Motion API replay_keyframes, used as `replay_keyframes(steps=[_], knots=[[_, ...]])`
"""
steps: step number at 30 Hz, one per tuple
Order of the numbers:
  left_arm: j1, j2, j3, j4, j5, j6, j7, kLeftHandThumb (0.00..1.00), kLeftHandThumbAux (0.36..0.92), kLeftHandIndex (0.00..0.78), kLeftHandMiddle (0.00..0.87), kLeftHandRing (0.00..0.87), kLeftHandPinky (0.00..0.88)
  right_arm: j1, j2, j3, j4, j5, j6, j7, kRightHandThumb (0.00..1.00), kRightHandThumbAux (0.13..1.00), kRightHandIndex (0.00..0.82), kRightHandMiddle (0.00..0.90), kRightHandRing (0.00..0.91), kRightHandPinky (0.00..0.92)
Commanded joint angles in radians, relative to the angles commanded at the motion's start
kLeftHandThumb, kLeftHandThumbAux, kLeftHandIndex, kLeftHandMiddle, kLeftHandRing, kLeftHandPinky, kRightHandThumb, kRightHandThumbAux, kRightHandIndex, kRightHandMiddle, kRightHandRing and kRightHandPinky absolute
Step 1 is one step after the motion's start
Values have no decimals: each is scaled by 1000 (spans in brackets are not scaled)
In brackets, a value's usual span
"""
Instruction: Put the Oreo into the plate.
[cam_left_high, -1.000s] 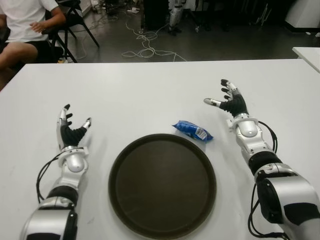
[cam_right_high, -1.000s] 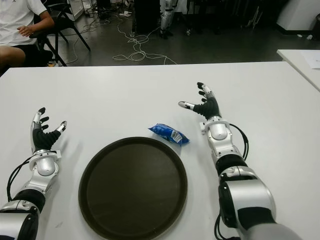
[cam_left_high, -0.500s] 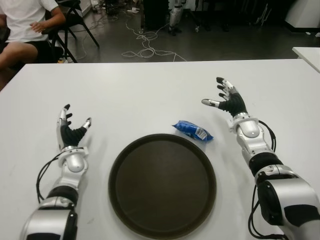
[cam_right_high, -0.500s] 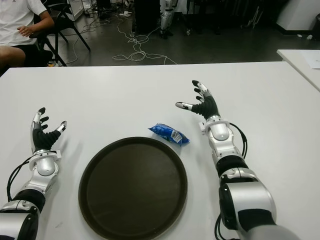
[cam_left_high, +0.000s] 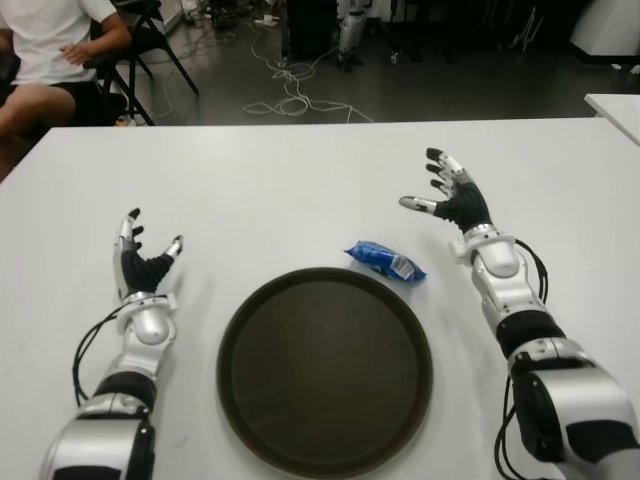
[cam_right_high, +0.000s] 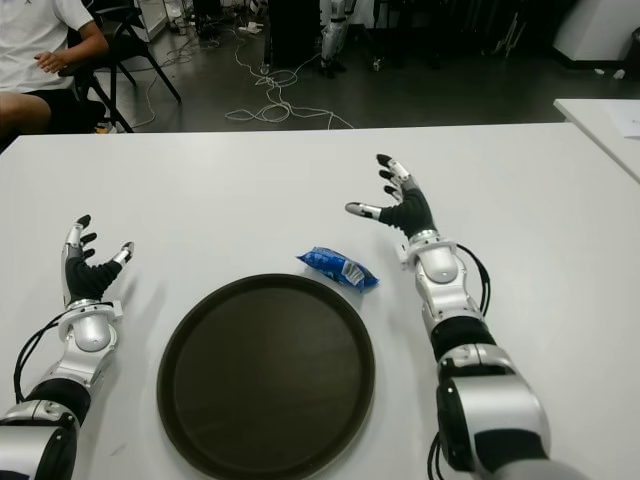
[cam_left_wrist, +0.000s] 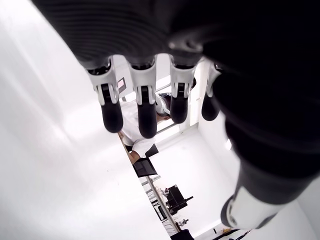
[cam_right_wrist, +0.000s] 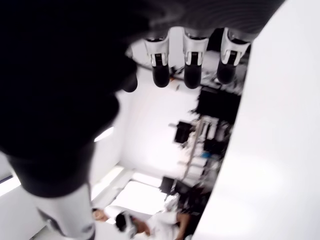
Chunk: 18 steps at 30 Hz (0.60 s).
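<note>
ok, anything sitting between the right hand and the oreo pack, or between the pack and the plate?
Nothing visible. The right hand, fingers spread and empty, shows beyond and to the right of the Oreo pack, with only bare table between. The pack lies just off the plate at its far right rim. The left hand shows left of the plate.

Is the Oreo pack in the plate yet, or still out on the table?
Out. The Oreo pack lies on the table just beyond the plate rim, which holds nothing. The open right hand hovers nearby.

Oreo (cam_left_high: 386, 261) just behind plate (cam_left_high: 325, 372)
</note>
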Motion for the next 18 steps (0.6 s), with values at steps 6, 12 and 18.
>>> replay_keyframes(steps=[6,12,18], knots=[[-1,-1,3,1,-4,3,-3,300,764,114,109,129,186,21,1,9,-51,1,20,18,0,748,71,93,63,30],[-5,-1,4,5,-6,8,-6,317,772,121,107,129,193,35,6,13,-82,9,33,40,0,736,74,100,71,40],[-8,-1,6,7,-9,2,-11,305,771,120,109,125,171,43,12,15,-103,7,54,45,0,720,76,99,66,18]])
